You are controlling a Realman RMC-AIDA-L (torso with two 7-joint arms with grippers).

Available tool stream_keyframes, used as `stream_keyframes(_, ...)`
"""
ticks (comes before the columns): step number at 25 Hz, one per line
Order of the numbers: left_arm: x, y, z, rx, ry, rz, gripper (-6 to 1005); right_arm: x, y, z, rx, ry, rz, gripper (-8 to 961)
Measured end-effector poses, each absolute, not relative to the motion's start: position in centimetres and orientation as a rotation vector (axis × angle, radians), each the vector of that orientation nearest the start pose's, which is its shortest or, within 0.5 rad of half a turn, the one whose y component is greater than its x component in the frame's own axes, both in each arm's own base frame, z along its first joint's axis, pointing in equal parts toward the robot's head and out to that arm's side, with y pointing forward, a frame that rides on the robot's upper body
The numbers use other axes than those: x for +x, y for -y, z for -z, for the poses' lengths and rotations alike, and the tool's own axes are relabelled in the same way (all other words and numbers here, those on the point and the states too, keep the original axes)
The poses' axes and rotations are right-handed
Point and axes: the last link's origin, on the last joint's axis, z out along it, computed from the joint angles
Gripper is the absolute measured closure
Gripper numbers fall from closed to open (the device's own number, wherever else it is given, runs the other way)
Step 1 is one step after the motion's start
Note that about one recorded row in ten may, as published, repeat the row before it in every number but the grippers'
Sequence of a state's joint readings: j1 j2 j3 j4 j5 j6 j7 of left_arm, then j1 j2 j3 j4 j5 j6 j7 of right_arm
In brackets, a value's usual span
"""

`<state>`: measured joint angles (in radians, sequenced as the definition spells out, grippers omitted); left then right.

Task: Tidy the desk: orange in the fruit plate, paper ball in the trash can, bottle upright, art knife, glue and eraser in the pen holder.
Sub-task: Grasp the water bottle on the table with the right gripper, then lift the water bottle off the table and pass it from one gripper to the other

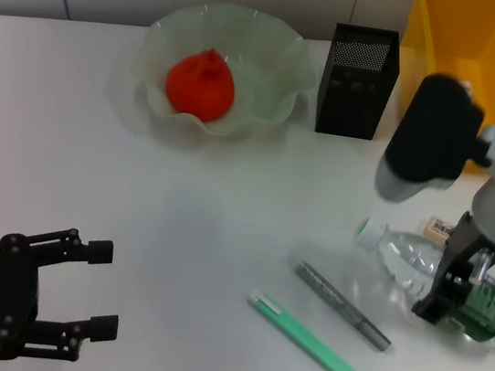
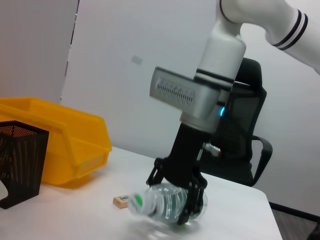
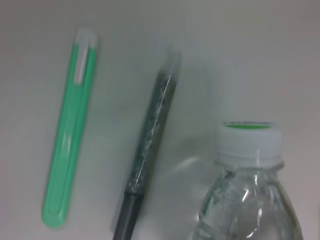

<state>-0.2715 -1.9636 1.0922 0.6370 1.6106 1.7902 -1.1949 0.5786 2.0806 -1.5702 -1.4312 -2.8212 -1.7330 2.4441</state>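
The bottle (image 1: 420,270) is lying on its side at the right of the white table (image 1: 176,231), its white-and-green cap pointing left. The right gripper (image 1: 452,302) is reaching down onto it, its dark fingers (image 2: 187,200) sitting on either side of the labelled body, spread wide around the plastic. The left wrist view is showing this from the side: the bottle is lying low on the table while the black fingers are straddling it.

Just beyond the bottle, the eraser (image 1: 438,228) is lying flat on the table. To the left of the bottle, the grey stick (image 1: 341,305) wrapped in clear film and the green art knife (image 1: 304,338) are lying side by side, apart from each other and slanting toward the near right.

Farther back, the pen holder (image 1: 359,70) is standing upright, with the trash can (image 1: 474,51) just to its right at the far right corner. To the left of the pen holder, the orange (image 1: 201,85) is sitting in the fruit plate (image 1: 288,57).

The left gripper (image 1: 99,289) is hovering at the near left, well apart from everything, its jaws spread wide around nothing.

Behind the table a pale wall (image 2: 140,60) is rising, and a black office chair (image 2: 245,145) is standing beyond the table's right edge.
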Motion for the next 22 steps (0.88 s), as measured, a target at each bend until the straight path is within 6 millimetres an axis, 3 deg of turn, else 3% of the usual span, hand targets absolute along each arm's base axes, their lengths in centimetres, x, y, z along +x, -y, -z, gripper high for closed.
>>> stream_keyframes(10,-28.8,-24.1,-1.5,-2.885,0.454,0.939,136,17.5,-33.3,-5.7,-2.661,-0.718,0.564,159)
stream_keyframes(19,-28.7,-24.3,-1.6,-2.877,0.449,0.942,136,17.1,-34.3,-9.0,-2.637,-0.703,0.163,159)
stream_keyframes(22,-28.7,-24.3,-1.6,-2.875,0.449,0.944,135,17.1,-34.5,-9.4,-2.625,-0.697,0.119,159)
